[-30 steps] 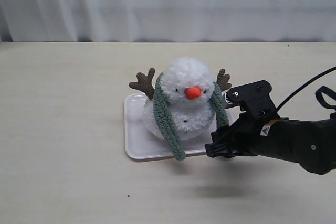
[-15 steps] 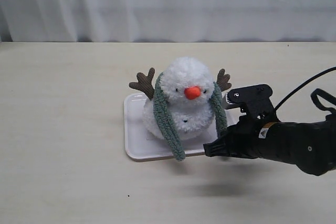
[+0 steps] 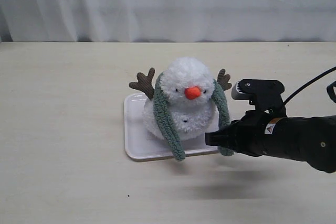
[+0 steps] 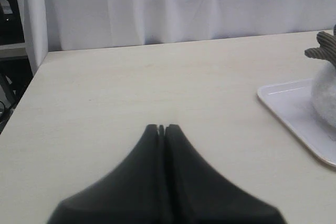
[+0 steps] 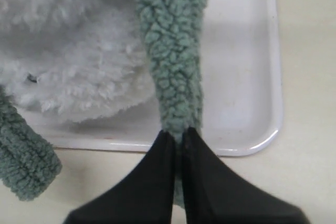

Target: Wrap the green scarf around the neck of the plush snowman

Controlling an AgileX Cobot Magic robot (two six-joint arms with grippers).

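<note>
The plush snowman (image 3: 185, 106) sits on a white tray (image 3: 135, 135), orange nose facing the camera, brown twig arms out to both sides. The green scarf (image 3: 164, 119) lies over the back of its head and hangs down both sides, covering the neck crease at the sides. My right gripper (image 3: 212, 139) is shut on the scarf's right end at the tray's front edge; in the right wrist view the scarf (image 5: 173, 66) runs straight into the shut right gripper (image 5: 178, 134). My left gripper (image 4: 161, 127) is shut, empty, over bare table, away from the snowman (image 4: 325, 87).
The tray's rim (image 5: 273, 103) lies just beyond my right fingertips. The scarf's other end (image 5: 23, 166) hangs over the tray's front edge. A white curtain (image 3: 168, 3) backs the table. The left table edge (image 4: 21, 103) lies near my left gripper.
My right gripper shifted slightly right and up and closed on the scarf's right end. That end now hangs longer and straighter beside the snowman's body.
</note>
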